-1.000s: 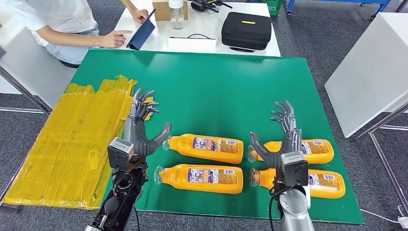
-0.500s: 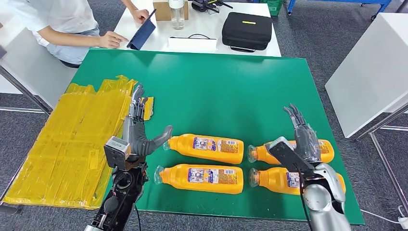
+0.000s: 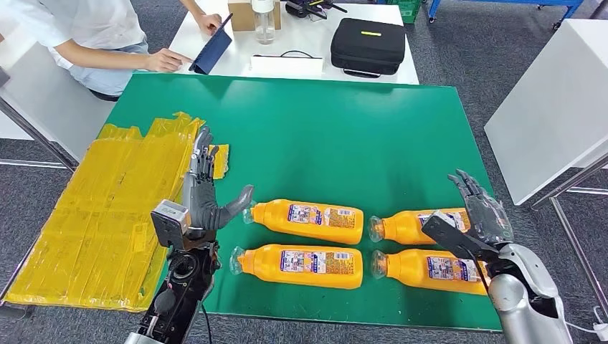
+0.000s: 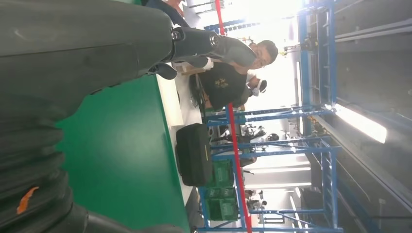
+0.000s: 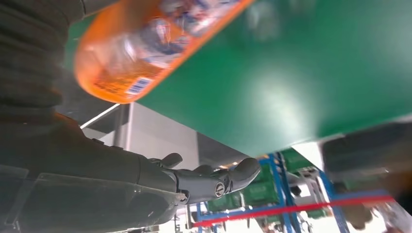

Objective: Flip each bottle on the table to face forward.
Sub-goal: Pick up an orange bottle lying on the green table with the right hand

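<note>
bottles (image 3: 305, 244): four orange, lying flat, labels up | left hand (image 3: 204, 197): spread, empty | right hand (image 3: 477, 218): spread, empty

Industrial hall: blue steel racking (image 4: 272, 145)

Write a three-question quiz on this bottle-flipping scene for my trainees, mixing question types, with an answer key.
1. True or false: the right hand grips a bottle.
2. How many orange bottles lie on the green table?
3. Which lies nearest the left hand? A) near-right bottle B) far-left bottle C) black case

Key:
1. False; its fingers are spread above the far-right bottle, holding nothing.
2. Four, counting the near-left bottle.
3. B; its cap is beside the thumb.
</note>
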Robot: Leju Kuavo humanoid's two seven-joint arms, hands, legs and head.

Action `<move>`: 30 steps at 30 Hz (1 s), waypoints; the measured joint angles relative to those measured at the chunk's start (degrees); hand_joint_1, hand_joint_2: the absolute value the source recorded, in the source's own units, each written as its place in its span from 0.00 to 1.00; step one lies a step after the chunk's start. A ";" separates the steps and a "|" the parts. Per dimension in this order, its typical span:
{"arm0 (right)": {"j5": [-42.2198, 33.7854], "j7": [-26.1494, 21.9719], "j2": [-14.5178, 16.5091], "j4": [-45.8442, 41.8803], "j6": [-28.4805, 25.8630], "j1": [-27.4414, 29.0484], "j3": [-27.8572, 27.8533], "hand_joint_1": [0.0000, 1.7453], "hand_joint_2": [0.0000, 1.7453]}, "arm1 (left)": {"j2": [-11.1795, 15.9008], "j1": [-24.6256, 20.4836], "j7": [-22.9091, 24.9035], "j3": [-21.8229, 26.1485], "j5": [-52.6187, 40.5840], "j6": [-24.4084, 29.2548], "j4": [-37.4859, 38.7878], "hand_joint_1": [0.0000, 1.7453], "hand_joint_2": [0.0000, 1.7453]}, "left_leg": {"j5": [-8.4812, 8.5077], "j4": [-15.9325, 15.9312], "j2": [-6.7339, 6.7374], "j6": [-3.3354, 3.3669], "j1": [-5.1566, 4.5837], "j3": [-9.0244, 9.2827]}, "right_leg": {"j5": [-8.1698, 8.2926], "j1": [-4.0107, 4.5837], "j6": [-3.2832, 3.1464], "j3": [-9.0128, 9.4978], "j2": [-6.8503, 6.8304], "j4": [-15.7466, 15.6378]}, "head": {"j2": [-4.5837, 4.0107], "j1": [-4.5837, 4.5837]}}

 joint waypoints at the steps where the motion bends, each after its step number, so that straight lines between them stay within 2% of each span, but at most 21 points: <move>1: -0.04 -0.01 -0.58 0.39 0.28 0.00 -0.26 0.00 1.00 | 0.00 -0.03 0.00 0.09 0.20 -0.22 0.14 0.00 1.00 | 0.00 0.00 0.00 0.00 -0.01 0.00 | 0.00 -0.01 0.00 0.00 0.00 0.00 | 0.00 0.00; 10: -0.52 0.38 -3.07 5.02 2.51 -1.23 -2.73 0.00 1.00 | 0.00 -1.12 -0.02 0.71 1.36 -1.21 2.00 0.00 1.00 | 0.00 0.00 0.02 0.01 -0.02 0.00 | 0.03 -0.03 0.05 0.00 0.03 0.00 | 0.00 0.00; 23: 0.78 -1.25 -2.98 16.80 2.02 -9.03 -3.03 0.00 1.00 | 0.00 -1.58 -0.04 0.98 1.80 -0.96 3.35 0.00 1.00 | 0.05 0.00 0.02 0.08 -0.04 -0.01 | 0.06 -0.05 0.09 0.01 0.02 0.00 | 0.00 0.01; 30: 1.87 -2.86 -1.60 24.68 0.03 -13.37 -1.54 0.00 1.00 | -0.03 -1.94 0.05 0.99 2.12 -0.61 4.20 0.00 1.00 | 0.08 0.00 0.02 0.10 -0.04 0.00 | 0.09 -0.05 0.13 0.02 0.03 0.01 | 0.00 -0.01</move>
